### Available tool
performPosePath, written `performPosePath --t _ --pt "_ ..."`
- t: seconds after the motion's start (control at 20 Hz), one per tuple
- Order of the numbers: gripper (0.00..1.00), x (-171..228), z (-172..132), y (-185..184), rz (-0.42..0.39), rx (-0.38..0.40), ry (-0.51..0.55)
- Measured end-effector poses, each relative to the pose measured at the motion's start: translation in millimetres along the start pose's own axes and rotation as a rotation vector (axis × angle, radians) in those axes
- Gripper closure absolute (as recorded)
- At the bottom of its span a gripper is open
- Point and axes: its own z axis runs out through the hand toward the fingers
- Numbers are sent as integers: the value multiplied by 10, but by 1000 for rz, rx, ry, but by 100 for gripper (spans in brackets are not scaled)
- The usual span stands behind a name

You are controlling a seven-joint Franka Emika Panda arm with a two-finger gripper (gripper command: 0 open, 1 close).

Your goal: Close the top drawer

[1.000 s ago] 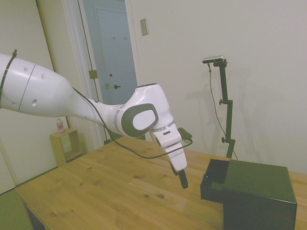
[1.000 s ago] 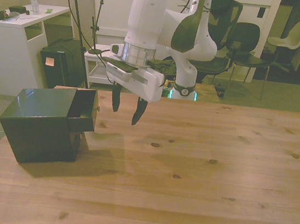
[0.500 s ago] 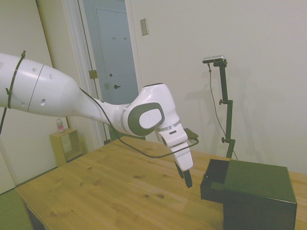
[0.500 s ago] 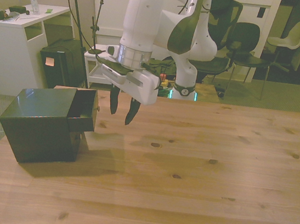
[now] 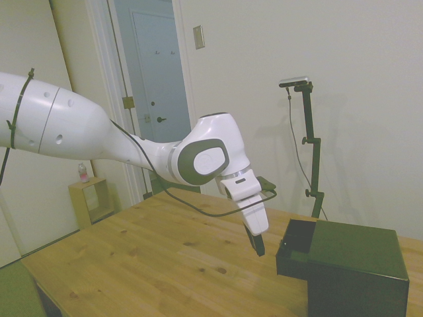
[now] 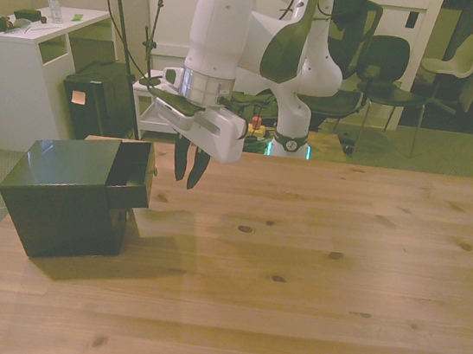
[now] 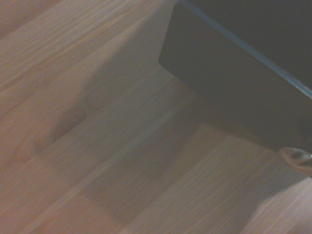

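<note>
The top drawer [image 6: 131, 175] juts open from the cabinet [image 6: 64, 198]; beside its front, the gripper [image 6: 185, 173] hangs with fingers half open, grasping nothing.

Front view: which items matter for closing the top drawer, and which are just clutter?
Job:
- top drawer, pulled out of the cabinet
- gripper, jaws half open, hanging just off the drawer front

Clutter:
- white desk with a bottle
- dark chairs
- wooden table
</note>
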Motion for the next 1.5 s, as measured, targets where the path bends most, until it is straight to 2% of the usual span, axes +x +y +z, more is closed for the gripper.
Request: performPosePath --t 0.85,1.5 --pt "100 431 -32 156 62 -18 20" --pt "100 694 -2 115 73 -26 36"
